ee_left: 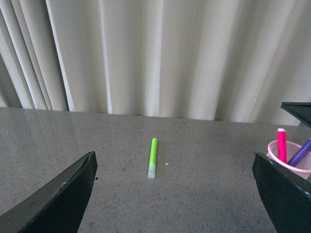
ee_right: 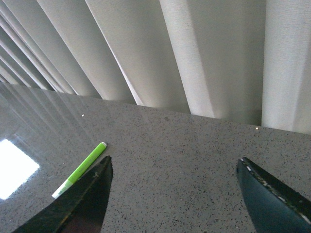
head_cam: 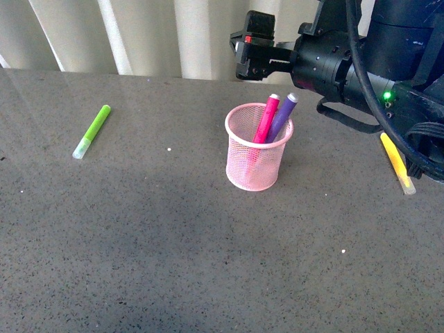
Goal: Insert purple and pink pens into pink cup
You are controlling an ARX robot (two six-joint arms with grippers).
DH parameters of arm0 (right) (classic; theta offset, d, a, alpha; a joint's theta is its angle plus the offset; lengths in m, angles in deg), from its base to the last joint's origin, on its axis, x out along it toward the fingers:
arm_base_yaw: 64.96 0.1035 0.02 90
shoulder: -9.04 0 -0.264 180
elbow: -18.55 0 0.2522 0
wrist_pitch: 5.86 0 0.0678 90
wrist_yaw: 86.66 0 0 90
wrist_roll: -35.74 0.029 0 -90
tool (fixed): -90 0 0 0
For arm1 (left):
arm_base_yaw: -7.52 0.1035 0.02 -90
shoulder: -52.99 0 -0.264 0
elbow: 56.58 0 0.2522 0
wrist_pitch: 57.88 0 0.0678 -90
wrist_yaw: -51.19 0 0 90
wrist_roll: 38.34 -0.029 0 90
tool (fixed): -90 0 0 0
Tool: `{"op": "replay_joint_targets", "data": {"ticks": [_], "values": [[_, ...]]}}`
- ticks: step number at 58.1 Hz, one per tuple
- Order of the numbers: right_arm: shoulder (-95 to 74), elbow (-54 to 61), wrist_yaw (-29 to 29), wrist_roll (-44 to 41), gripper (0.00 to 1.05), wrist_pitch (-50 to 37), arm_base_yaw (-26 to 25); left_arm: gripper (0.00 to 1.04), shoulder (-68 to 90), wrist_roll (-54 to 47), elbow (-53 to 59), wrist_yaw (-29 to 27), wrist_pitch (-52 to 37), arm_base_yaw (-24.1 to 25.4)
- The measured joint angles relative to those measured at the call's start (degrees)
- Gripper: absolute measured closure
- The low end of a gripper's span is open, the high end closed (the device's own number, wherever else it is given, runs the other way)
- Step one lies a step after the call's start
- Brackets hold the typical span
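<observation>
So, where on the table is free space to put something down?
Free: between the lime-green marker and the pink cup, and the whole near side before the cup. Crowded: right of the cup, where the right arm hangs by the yellow marker.

Your front camera looks down across the table from close range, curtain at twelve o'clock. Both wrist cameras sit low over the tabletop, facing that curtain. All three views share the green marker, at ten o'clock in the front one.
</observation>
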State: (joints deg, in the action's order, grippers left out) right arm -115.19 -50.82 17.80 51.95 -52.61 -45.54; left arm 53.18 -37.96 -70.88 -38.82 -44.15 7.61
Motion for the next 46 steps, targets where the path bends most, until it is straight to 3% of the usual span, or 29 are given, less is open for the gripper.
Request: {"op": "replay_joint_targets", "data": {"ticks": [6, 26, 33, 46], "values": [[0.04, 0.04, -0.07, 0.09, 0.05, 0.11, -0.35, 0.07, 0.00, 0.00, 0.00, 0.00, 0.00, 0.00], [12.61, 5.53, -1.40, -1.77, 0.07, 2.01, -5.79, 0.07, 0.00, 0.00, 0.00, 0.00, 0.00, 0.00], [22.12, 9.40, -0.50, -4.20, 0.07, 3.63, -9.75, 0.07, 0.00, 0.00, 0.00, 0.00, 0.00, 0.00], [48.96, 21.42, 3.15, -8.98, 0.07, 13.55, -22.08, 0.07, 0.00, 0.00, 0.00, 0.00, 0.00, 0.00]]}}
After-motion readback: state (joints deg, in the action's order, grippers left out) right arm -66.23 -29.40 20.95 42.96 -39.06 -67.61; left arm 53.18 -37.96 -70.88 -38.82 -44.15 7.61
